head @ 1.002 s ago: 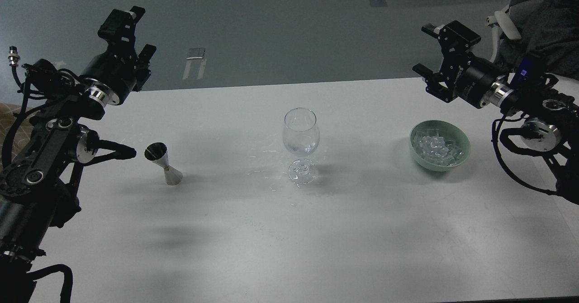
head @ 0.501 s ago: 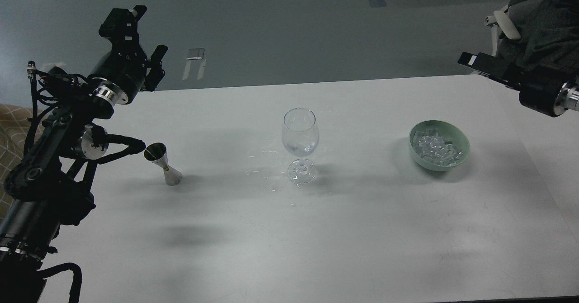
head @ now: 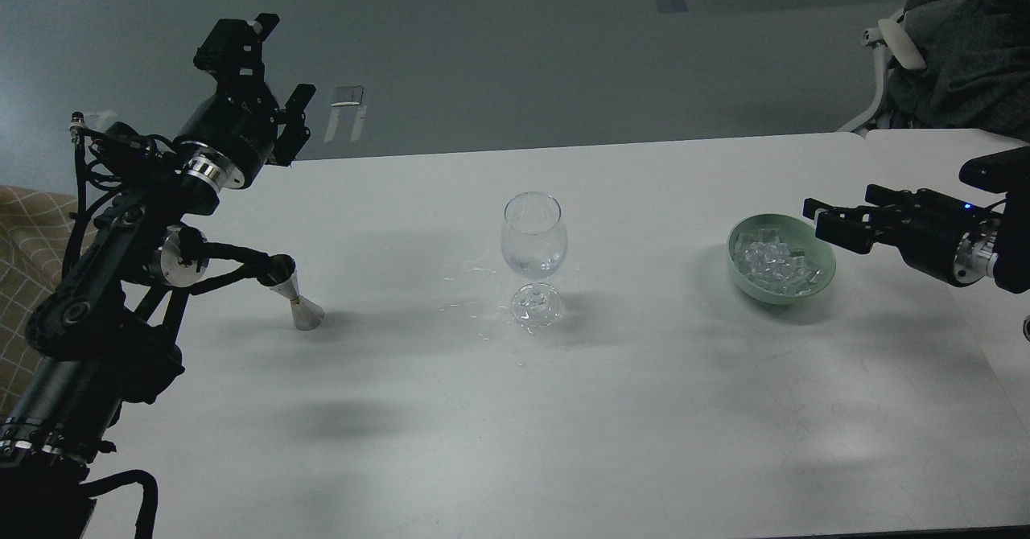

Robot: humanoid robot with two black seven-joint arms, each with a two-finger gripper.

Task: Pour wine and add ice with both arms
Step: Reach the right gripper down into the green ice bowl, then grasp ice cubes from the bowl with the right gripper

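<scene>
A clear wine glass [head: 535, 237] stands mid-table with a little clear wine [head: 537, 264] in its bowl. A pale green bowl [head: 821, 277] to its right holds a pile of ice cubes [head: 774, 261]. A steel jigger [head: 298, 304] stands at the left; a black cable of my left arm covers its top rim. My left gripper [head: 272, 64] is open and empty, raised high behind the table's far left edge. My right gripper [head: 822, 219] comes in low from the right. Its fingers point left at the bowl's right rim, slightly apart and holding nothing.
Small wet splashes [head: 475, 307] lie on the white table [head: 563, 426] left of the glass's foot. A chair with dark cloth [head: 957, 64] stands beyond the table's far right corner. A beige patterned surface [head: 20, 225] shows at the left edge.
My right arm swung up and out to the right, then dropped low, its gripper now at the bowl's right rim. My left arm shifted right; its cable now overlaps the jigger's top.
</scene>
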